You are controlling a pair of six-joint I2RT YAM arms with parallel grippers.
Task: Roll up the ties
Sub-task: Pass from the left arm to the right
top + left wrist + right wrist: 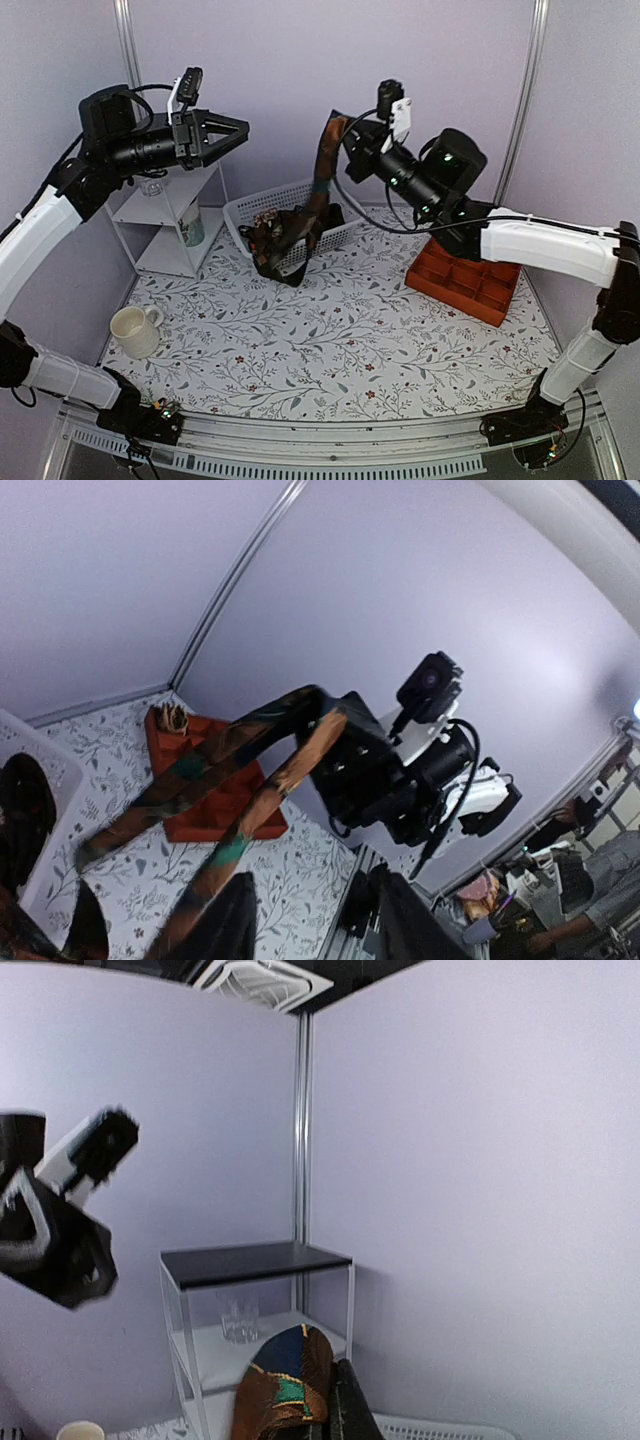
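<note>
Lavender walls close in a table spread with a floral-print cloth [330, 350]. At twelve o'clock on it sits a white slatted plastic basket [250, 205], and a dark heap of patterned ties [268, 240] spills over its near rim. One long rust-and-brown patterned necktie [322, 175] rises out of that heap to the right gripper [345, 135], which hangs high over the basket at about one o'clock with its jaws pressed together on the fabric. From the left wrist, two strands drop away from the pinch, so the hold looks to be on a fold partway along, not at an end. The left gripper [238, 138] is raised at eleven o'clock. It faces the hanging necktie but is well apart from it, jaws spread and empty. A red-orange compartmented tray [465, 280] lies at three o'clock, a cream mug [135, 330] at eight and a white wire-frame shelf [165, 215] at ten.

The necktie's lower part lies in the heap, and whether it is tangled there cannot be told. If it is caught, a higher pull could drag other ties out or shift the basket. Fabric pinched on a fold may also slip through the jaws and fall back. If the left gripper closed on only one strand, it would likely twist the necktie and make it hard to lay flat for rolling.
</note>
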